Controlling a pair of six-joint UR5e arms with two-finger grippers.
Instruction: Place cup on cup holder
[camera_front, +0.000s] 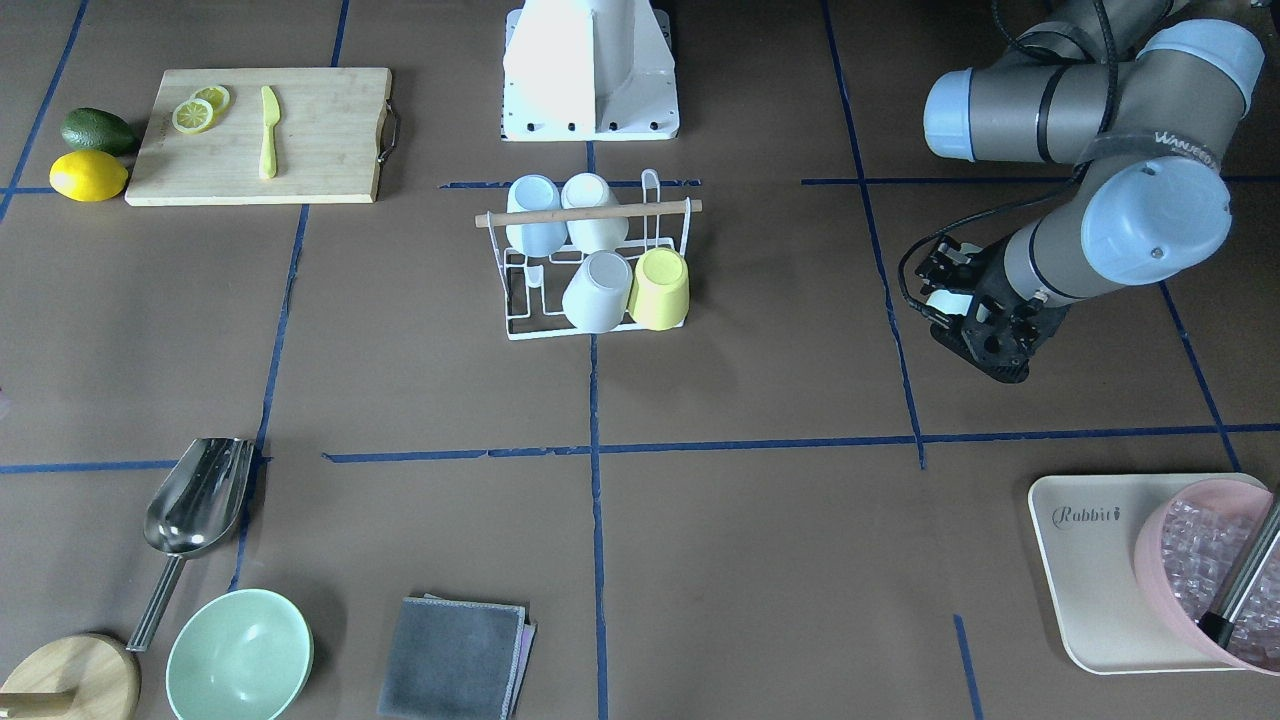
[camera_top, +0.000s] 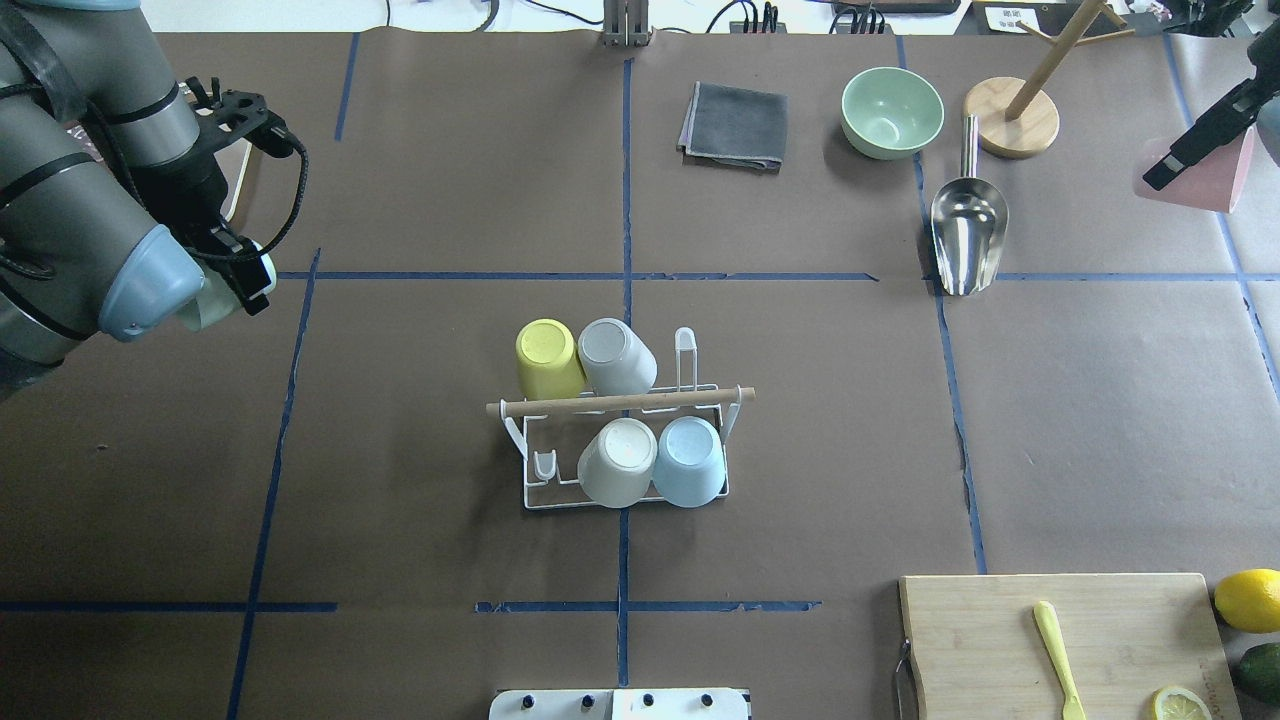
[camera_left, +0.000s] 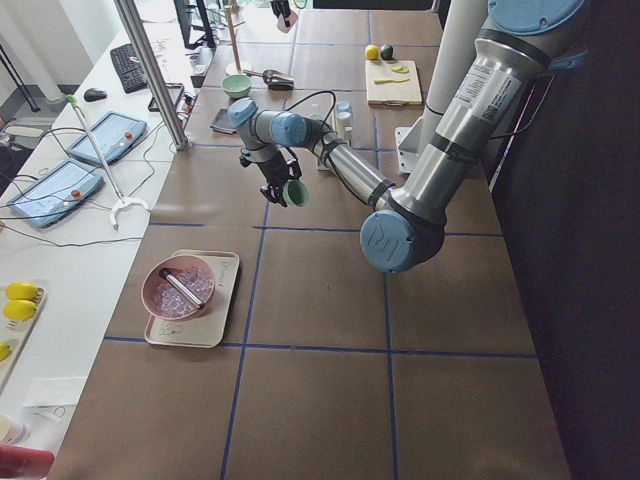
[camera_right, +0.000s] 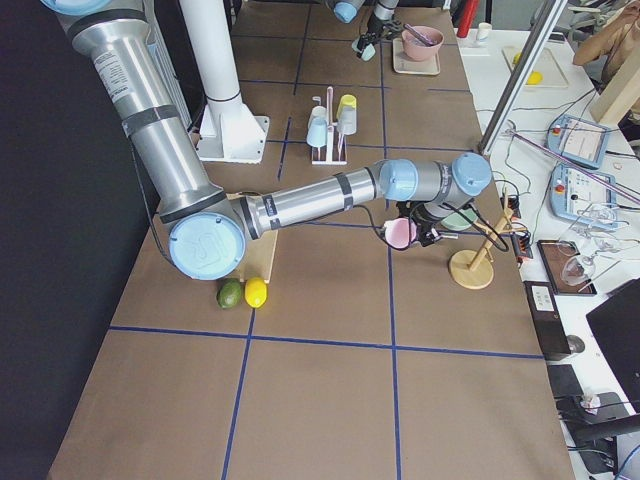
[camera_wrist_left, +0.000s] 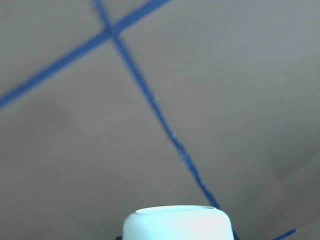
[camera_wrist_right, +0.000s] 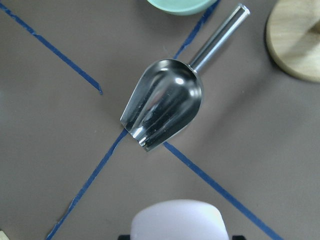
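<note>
Cup holder nearly full

Our left hand grips a pale cup over the worktop, well apart from the cup holder; our right hand grips a pink cup. Four cups crowd it, so we could knock one or miss a free prong.

Below the left jaws, only the rounded base of the pale green cup shows. The bottom edge cuts it off, the fingers are out of frame, and the tape lines beyond are blurred. The right wrist view crops the pink cup the same way. Ahead of those jaws, the green bowl and wooden stand base run off the edges. From overhead, the cup in the left gripper is largely hidden behind the wrist.
</note>
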